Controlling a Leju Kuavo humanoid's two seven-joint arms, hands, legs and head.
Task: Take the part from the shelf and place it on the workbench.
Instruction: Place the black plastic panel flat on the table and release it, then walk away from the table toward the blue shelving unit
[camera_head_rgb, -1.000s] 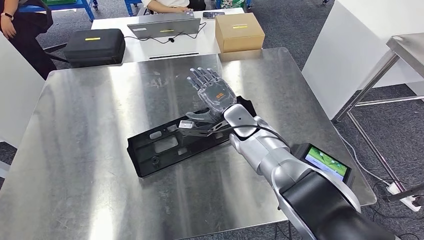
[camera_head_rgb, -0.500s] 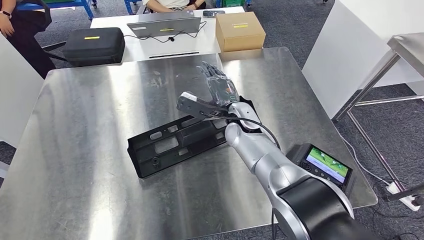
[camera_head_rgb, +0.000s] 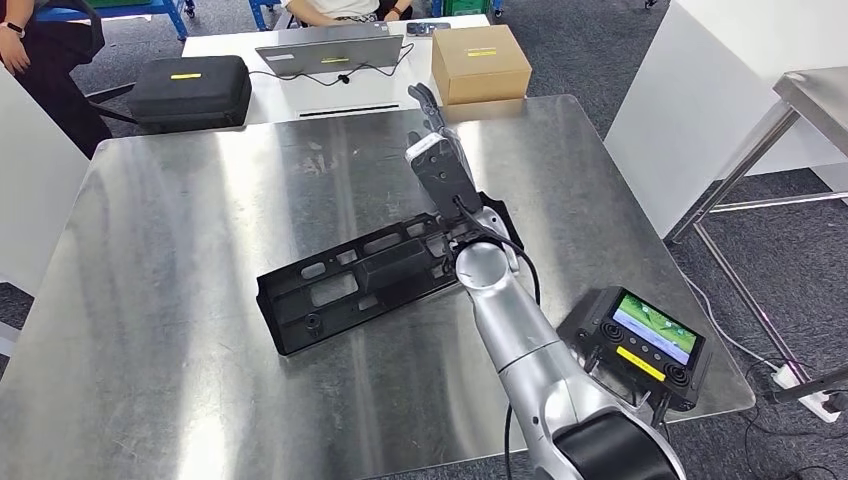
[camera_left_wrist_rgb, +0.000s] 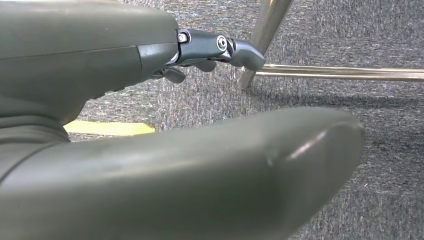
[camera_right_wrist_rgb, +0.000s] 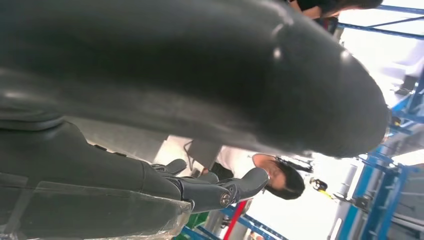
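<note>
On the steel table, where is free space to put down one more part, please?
The workbench is bare along its whole left side, left of the black part, and also across the front edge. It is crowded at the right: the right hand hangs over the part, and the small screen sits at the corner.

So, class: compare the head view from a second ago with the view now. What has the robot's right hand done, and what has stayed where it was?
The right hand has lifted off the black part and swung upward, turning from palm-down to edge-on, fingers pointing toward the cardboard box. It holds nothing. The part stayed flat on the steel workbench, and the box, laptop and black case are unmoved.
</note>
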